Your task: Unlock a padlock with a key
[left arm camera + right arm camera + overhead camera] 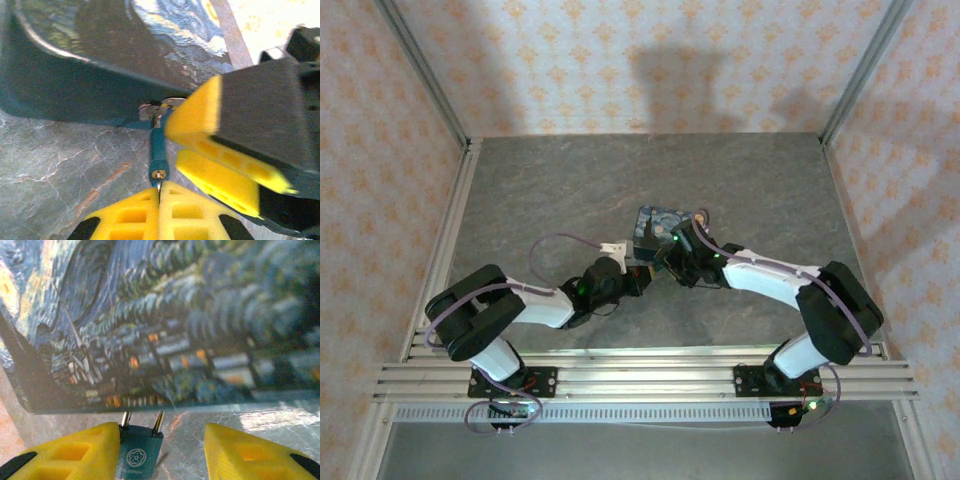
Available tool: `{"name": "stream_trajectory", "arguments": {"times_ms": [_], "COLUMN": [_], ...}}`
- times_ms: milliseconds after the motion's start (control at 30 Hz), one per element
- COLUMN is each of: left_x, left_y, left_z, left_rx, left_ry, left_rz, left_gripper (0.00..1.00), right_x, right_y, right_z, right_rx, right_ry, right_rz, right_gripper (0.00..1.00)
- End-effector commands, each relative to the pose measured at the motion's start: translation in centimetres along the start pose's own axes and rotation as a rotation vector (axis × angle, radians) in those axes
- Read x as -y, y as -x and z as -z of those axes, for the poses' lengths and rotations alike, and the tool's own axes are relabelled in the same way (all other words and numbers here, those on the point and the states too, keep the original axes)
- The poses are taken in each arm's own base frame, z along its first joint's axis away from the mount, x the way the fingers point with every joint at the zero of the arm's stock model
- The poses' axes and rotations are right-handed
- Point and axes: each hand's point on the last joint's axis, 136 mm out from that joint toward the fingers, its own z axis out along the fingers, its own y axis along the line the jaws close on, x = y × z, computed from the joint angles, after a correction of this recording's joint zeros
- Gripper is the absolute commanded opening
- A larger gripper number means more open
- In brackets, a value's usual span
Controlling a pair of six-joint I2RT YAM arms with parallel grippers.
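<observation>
Pale metal, thin as a sliver, the key (159, 186) is pinched between the clenched yellow fingertips of the left gripper (159, 194). Its tip meets the brass keyhole of the teal padlock (159, 147). The padlock's shackle is hooked to the edge of the dark blue swirly-print box (100, 60) on the grey stone-pattern tabletop (60, 170). The right gripper (161, 432) is released, with the padlock just beside one finger.

Grey stone tabletop (550, 190); floral-papered walls (640, 60); aluminium rails (640, 378)
</observation>
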Motion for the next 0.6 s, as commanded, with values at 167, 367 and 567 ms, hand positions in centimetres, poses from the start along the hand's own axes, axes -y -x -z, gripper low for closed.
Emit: {"name": "stream_trajectory", "arguments": {"times_ms": [167, 367, 567], "left_x": [-0.2, -0.3, -0.1], "left_y": [0.7, 0.3, 0.2], "left_z": [0.3, 0.0, 0.1], "left_rx": [0.073, 0.071, 0.066], "left_ry": [0.021, 0.012, 0.009], "left_rz": [-0.121, -0.108, -0.136], "left_gripper": [0.0, 0.0, 0.0], "right_x": [-2.1, -2.0, -1.2], "right_y": [-0.4, -1.1, -2.1], "right_z": [0.1, -0.1, -0.5], "right_rx": [-0.036, -0.047, -0.068], "right_ry": [0.002, 0.015, -0.022], "right_rz": [0.043, 0.037, 0.055], "right_gripper": [0.48, 0.48, 0.46]}}
